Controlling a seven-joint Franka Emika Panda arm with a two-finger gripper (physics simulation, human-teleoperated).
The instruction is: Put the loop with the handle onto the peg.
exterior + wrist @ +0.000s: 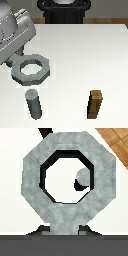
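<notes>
Exterior view: arm comes in from the upper left of the frame, pincer clamped on the tab handle of the loop with the handle. The fingers themselves are mostly hidden by the wrist housing. Loop is held roughly flat, off the white desk, in the left-center of the frame.

The peg stands upright on the desk at lower left of the frame, below the loop and slightly toward the exterior view's right of the ring's center. Loop and peg are apart, and the ring is not over the peg top as far as this angle shows.

Brown block stands upright at lower right of the frame, well apart from the peg and the loop. Dark robot base sits at the top center, beyond the desk's far edge.

Wrist view: loop fills the frame, octagonal outline, octagonal hole. Handle runs into the dark pincer body at the frame's lower edge. A small dark-and-gray shape, likely the peg top, shows through the hole near its rim, off-center. Wood floor is visible at one corner.
</notes>
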